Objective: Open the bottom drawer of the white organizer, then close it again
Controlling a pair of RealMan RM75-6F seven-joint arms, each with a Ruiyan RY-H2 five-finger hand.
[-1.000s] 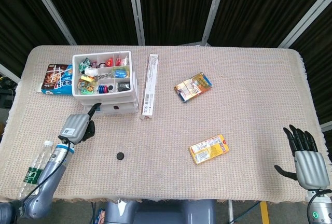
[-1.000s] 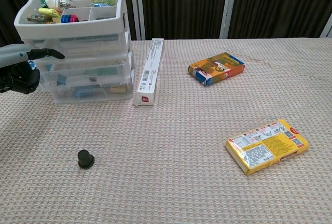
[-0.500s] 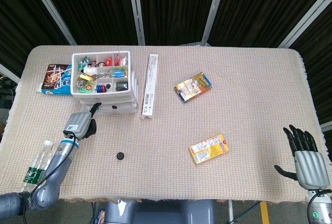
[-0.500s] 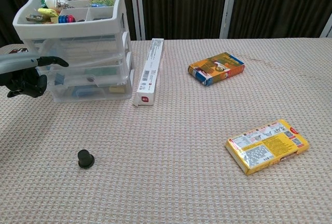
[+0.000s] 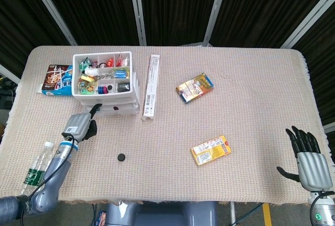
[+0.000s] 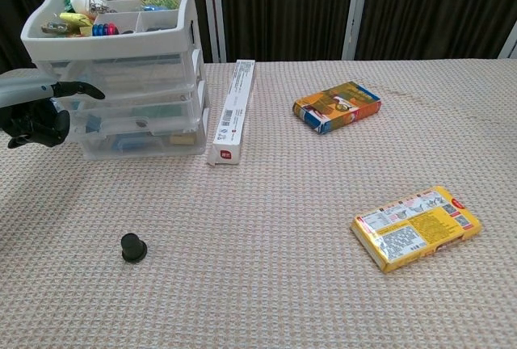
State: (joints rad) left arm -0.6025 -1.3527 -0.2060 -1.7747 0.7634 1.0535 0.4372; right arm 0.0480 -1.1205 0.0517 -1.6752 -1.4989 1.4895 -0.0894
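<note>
My left hand (image 6: 36,115) at front left of white organizer (image 6: 121,66), far left of surface (image 5: 235,111). One finger stretched toward drawer fronts, rest of fingers (image 6: 32,127) clenched, holding nothing. Cannot tell if fingertip touches. Bottom drawer (image 6: 141,140) sits pushed in, flush with the drawers above. My right hand (image 5: 310,160) off surface's near right corner, fingers spread, released. Long white box (image 5: 151,86) just right of organizer.
</note>
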